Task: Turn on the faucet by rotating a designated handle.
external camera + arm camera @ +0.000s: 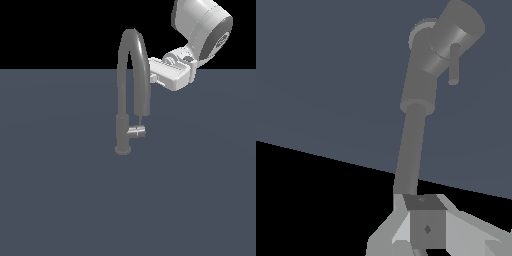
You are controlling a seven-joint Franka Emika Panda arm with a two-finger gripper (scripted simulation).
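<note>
Faucet handle looks untouched, well below our gripper up by the spout arch; can't tell finger spread. Approach & rotation both remain, we reckon.

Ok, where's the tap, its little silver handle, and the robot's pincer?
faucet (131, 42): exterior view, top of the arched spout.
handle (137, 131): exterior view, middle of the silver stub.
pincer (418, 240): wrist view, between its pale fingers, at the dark fingertip block.

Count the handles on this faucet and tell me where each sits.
1. The handle juts from the lower post of the faucet, toward the exterior view's right, just above the base. The far side of the post is hidden.
</note>
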